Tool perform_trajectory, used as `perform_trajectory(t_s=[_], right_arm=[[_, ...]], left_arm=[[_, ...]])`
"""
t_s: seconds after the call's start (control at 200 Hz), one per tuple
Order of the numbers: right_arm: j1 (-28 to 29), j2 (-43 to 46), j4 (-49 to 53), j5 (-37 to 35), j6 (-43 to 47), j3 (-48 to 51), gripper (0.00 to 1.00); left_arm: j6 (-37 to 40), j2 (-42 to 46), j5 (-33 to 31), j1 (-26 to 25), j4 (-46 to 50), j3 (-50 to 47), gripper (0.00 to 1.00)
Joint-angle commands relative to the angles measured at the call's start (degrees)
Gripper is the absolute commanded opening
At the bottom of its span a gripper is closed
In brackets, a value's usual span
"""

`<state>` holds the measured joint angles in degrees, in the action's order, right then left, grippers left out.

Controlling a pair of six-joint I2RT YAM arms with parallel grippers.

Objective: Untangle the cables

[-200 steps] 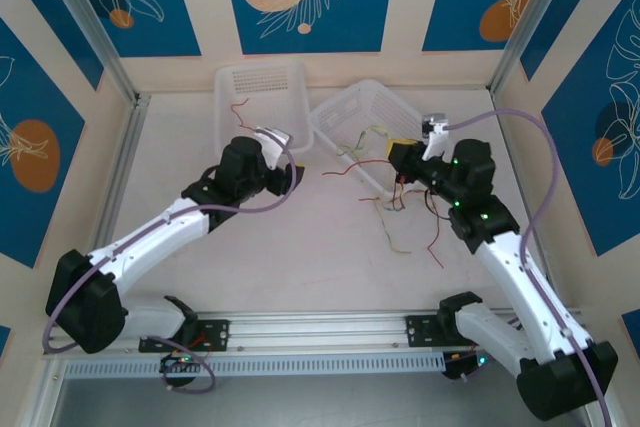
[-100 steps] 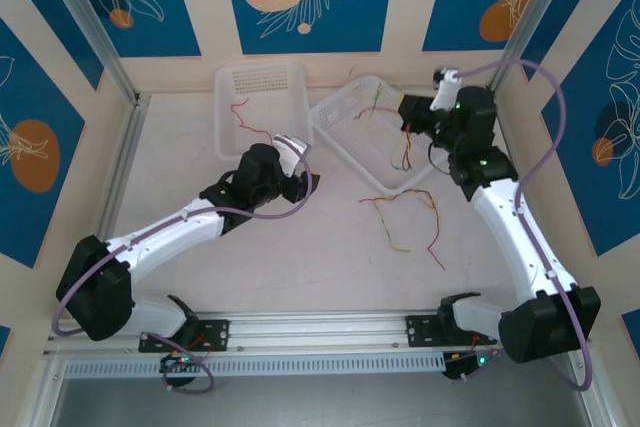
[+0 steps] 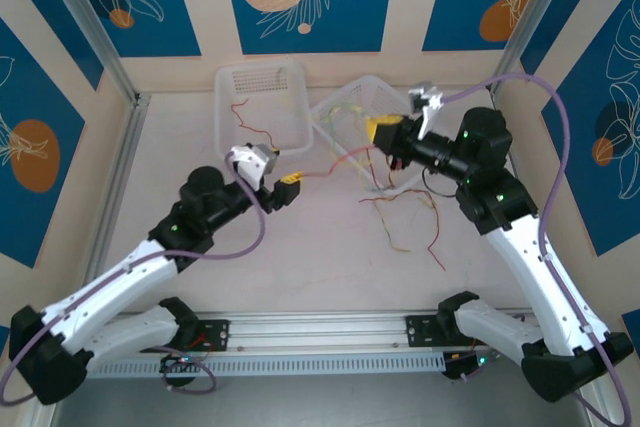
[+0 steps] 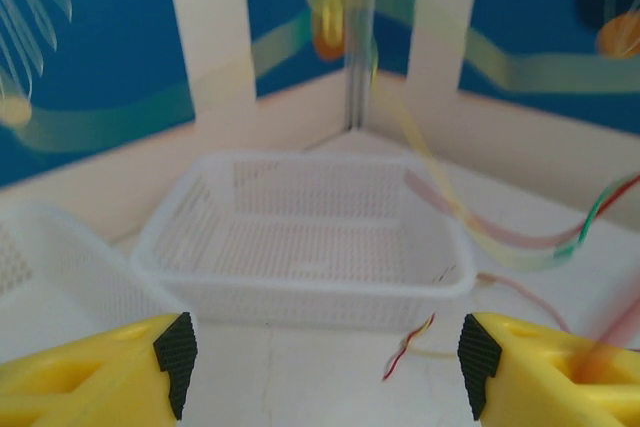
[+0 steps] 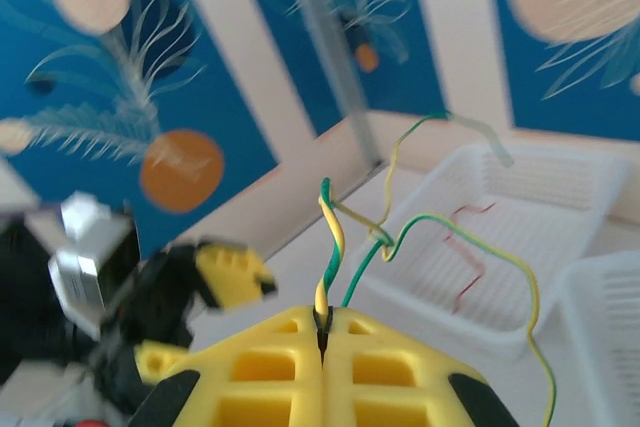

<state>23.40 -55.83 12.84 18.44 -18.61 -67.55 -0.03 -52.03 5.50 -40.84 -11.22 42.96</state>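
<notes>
- Top view: the right gripper [image 3: 381,133] hangs over the tilted basket [image 3: 322,130], its yellow fingers pressed together on the cables [image 3: 400,209].
- One thin strand runs nearly level from it leftward to the left gripper [image 3: 288,187], dipping a little toward the near side.
- Yellow-green loops arch above the tilted basket. A wavy red, yellow and green bunch lies on the table [image 3: 320,267] before it, its long axis running near to far.
- A short red wire lies in the left basket [image 3: 262,77], a white rectangular plastic mesh.
- Left wrist: the left gripper [image 4: 325,357] stands wide open, with a short red-and-yellow wire end on the table between its black-tipped yellow fingers [image 4: 130,362].
- A blurred pink strand crosses the right finger; I cannot tell whether it touches.
- Smeared yellow and pink cables [image 4: 440,202] slant up and left over the basket [image 4: 300,292].
- Right wrist: the right gripper [image 5: 322,322] is clamped tight on yellow and green cables [image 5: 335,237]. They rise upright from the fingertips, twist together, then curve right over a basket [image 5: 440,317] holding a red wire.
</notes>
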Motion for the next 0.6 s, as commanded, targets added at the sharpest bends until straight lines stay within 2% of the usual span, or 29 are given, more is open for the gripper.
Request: perform_trajectory(t_s=[0.0,0.24,0.35,0.5,0.59], right_arm=[[2.1,0.6,1.1,4.2,5.3,4.3,0.00],[4.4,1.1,-4.3,-2.6,7.2,13.0,0.00],[4.4,0.6,-5.0,-4.8,8.4,14.4,0.00],[3.9,0.4,-4.6,-8.2,8.7,14.8,0.00],[1.5,0.4,-3.9,-11.3,3.7,13.0,0.00]], left_arm=[[1.6,5.1,7.7,0.6,-1.3,-1.7,0.72],[-1.2,10.5,20.3,2.1,3.9,0.1,0.64],[-2.0,11.0,22.2,2.7,5.8,1.1,0.64],[-3.2,11.4,27.2,4.7,3.7,1.7,0.59],[0.5,6.6,31.2,4.6,13.3,6.1,0.57]])
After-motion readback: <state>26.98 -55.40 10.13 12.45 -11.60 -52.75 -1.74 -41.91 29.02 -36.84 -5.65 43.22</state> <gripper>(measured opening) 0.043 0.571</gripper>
